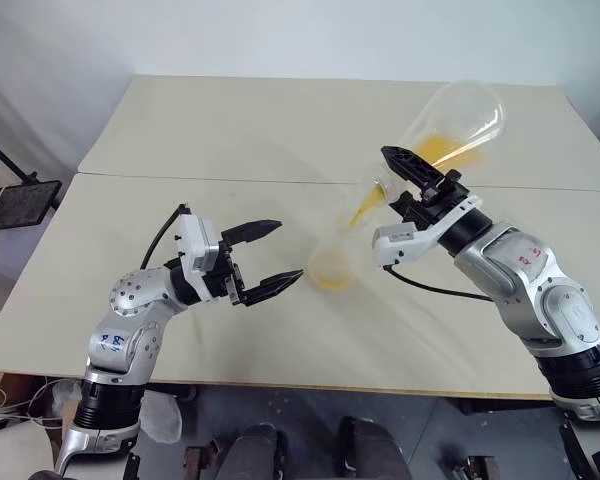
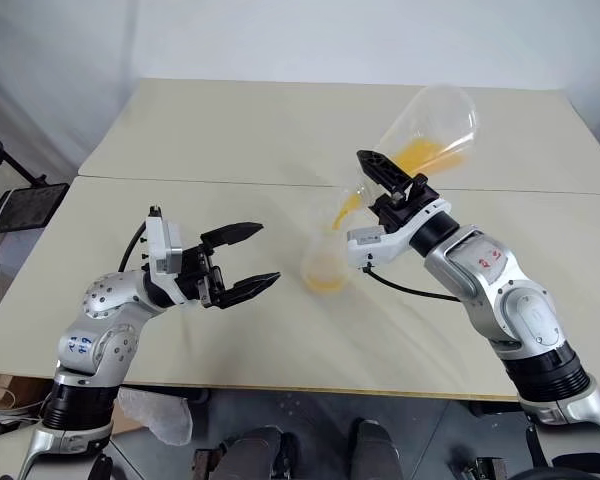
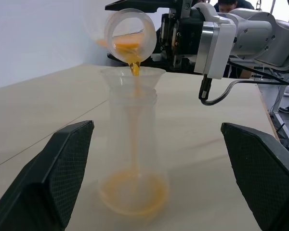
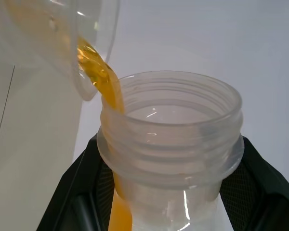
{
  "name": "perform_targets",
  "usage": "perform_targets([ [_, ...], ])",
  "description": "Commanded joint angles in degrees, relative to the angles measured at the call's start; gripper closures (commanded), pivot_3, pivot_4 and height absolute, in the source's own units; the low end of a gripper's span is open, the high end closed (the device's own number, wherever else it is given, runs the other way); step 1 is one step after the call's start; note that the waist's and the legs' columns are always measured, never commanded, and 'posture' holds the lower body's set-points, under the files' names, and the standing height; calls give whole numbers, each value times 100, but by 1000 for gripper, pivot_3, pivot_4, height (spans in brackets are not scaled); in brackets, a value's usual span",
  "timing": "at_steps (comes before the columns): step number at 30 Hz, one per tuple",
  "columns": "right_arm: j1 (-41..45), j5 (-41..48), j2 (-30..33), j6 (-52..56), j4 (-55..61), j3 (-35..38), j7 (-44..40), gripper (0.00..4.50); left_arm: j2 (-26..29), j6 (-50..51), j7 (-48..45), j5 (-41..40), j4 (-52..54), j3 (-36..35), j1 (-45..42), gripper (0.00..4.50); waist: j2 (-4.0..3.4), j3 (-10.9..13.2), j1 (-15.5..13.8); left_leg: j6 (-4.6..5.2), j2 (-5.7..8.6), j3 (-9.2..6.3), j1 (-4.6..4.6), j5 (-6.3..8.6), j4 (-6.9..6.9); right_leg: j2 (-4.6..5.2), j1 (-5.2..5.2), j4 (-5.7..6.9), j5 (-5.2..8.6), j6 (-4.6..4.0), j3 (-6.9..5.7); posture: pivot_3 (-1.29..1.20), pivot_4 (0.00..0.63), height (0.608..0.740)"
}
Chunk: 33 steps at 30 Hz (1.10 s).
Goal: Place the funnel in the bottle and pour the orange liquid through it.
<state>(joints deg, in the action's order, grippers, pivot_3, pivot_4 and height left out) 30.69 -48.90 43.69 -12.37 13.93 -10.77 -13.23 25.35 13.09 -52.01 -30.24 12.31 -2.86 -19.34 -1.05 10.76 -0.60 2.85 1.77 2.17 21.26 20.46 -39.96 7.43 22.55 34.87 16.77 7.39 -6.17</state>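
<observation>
The bottle (image 3: 135, 159) stands upright on the table with the clear funnel (image 3: 132, 77) seated in its neck. My right gripper (image 1: 420, 178) is shut on the neck of a tilted clear flask (image 1: 458, 112). The flask's mouth hangs just above the funnel. Orange liquid (image 1: 363, 207) runs from that mouth in a thin stream through the funnel. An orange pool (image 3: 134, 195) lies in the bottle's base, and more liquid is still in the tilted flask (image 2: 420, 152). My left gripper (image 1: 285, 252) is open just left of the bottle, one finger on either side of it in the left wrist view, touching nothing.
Two beige tables (image 1: 230, 130) meet along a seam behind the bottle. A black stand with a dark panel (image 1: 20, 203) sits off the table's left edge. A black cable (image 1: 430, 288) trails from my right wrist. A person (image 3: 231, 5) is partly visible behind the right arm.
</observation>
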Motion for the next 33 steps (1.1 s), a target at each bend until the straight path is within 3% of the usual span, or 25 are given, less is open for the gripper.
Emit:
perform_targets([
  [1, 123, -89, 20, -36, 161, 252, 135, 2022, -28, -118, 42, 0, 118, -14, 11, 0, 0, 0, -1, 0, 0, 0, 0, 0, 0, 0, 0, 0, 0, 0, 0, 0, 150, 740],
  [33, 229, -581, -79, -343, 37, 188, 382, 2022, 61, -162, 144, -96, 276, -292, 276, 0, 0, 0, 64, -1, -1, -3, 0, 0, 2, 0, 0, 1, 0, 0, 2, 0, 150, 740],
])
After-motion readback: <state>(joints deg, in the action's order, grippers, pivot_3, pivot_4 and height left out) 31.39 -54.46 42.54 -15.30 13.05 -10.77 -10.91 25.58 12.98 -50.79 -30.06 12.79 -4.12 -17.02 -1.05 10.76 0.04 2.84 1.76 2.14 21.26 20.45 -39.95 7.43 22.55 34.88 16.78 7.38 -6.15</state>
